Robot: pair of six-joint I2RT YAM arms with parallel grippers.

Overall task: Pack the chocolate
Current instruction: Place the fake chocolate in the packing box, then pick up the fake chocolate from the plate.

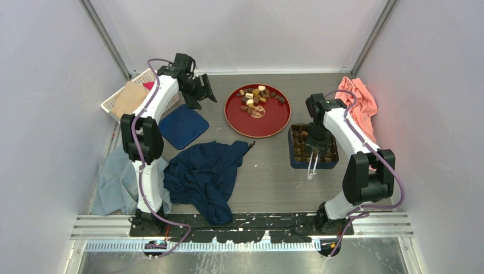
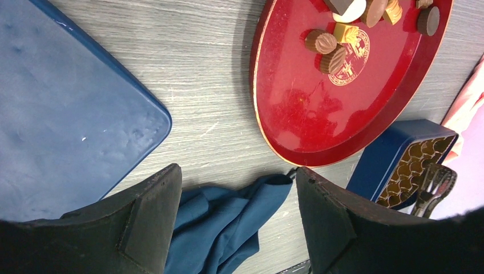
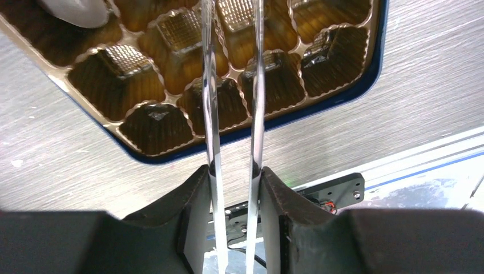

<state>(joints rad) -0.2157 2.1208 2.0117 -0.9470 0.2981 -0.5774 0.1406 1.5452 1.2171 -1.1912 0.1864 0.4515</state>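
Observation:
The chocolate (image 1: 255,98) lies as several brown and cream pieces on the far half of a round red tray (image 1: 240,123); a few show in the left wrist view (image 2: 325,43). My right gripper (image 1: 315,140) (image 3: 235,171) hangs over the navy box (image 1: 297,149) (image 3: 342,97), shut on metal tongs (image 3: 208,114) whose two blades reach out over the gold compartments. The tong tips run past the top edge of the right wrist view. My left gripper (image 1: 200,91) (image 2: 237,171) hovers open at the back left, with nothing between its fingers.
A navy lid (image 1: 182,125) (image 2: 68,114) lies left of the tray. A dark blue cloth (image 1: 205,174) (image 2: 228,217) sprawls in the middle front, a pale blue one (image 1: 117,182) at the left. A pink cloth (image 1: 359,100) sits back right, a white basket (image 1: 128,97) back left.

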